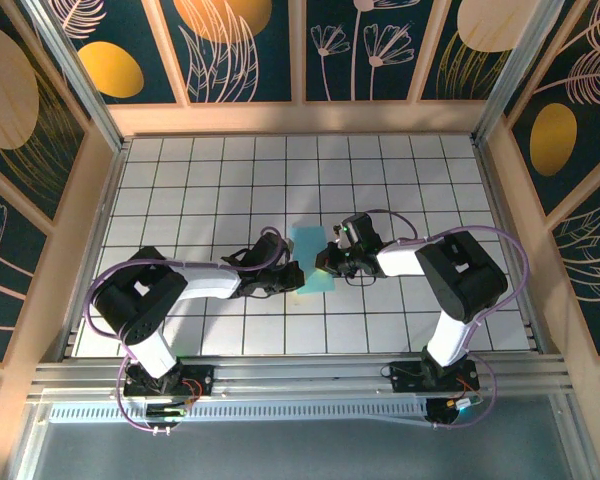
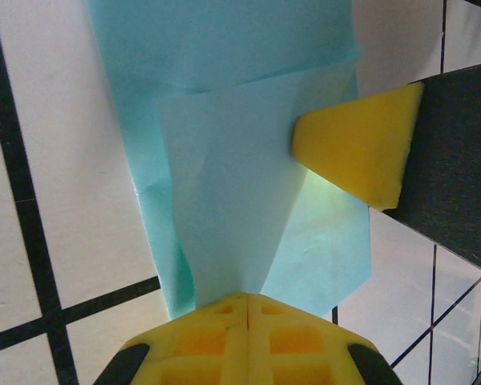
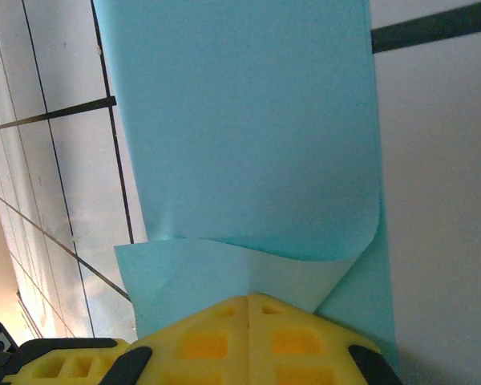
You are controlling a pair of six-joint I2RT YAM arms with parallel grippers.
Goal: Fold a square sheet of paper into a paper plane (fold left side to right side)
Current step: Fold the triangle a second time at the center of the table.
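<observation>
The square sheet of paper [image 1: 308, 250] is light cyan and lies on the white grid table as a folded upright strip between the two arms. My left gripper [image 1: 292, 277] meets its lower left edge. In the left wrist view the yellow jaws [image 2: 247, 295] are shut, and a raised pale flap of the paper [image 2: 224, 200] narrows into their tip. My right gripper [image 1: 327, 262] is at the strip's right edge. Its jaws [image 3: 248, 298] are shut where a curled-up flap of the paper [image 3: 224, 265] meets them. The paper plane is out of view.
One yellow fingertip [image 2: 353, 148] of the right gripper touches the paper's right edge in the left wrist view. Part of the left gripper [image 3: 40, 365] sits at the bottom left of the right wrist view. Wooden walls [image 1: 300, 118] enclose the grid table [image 1: 230, 180].
</observation>
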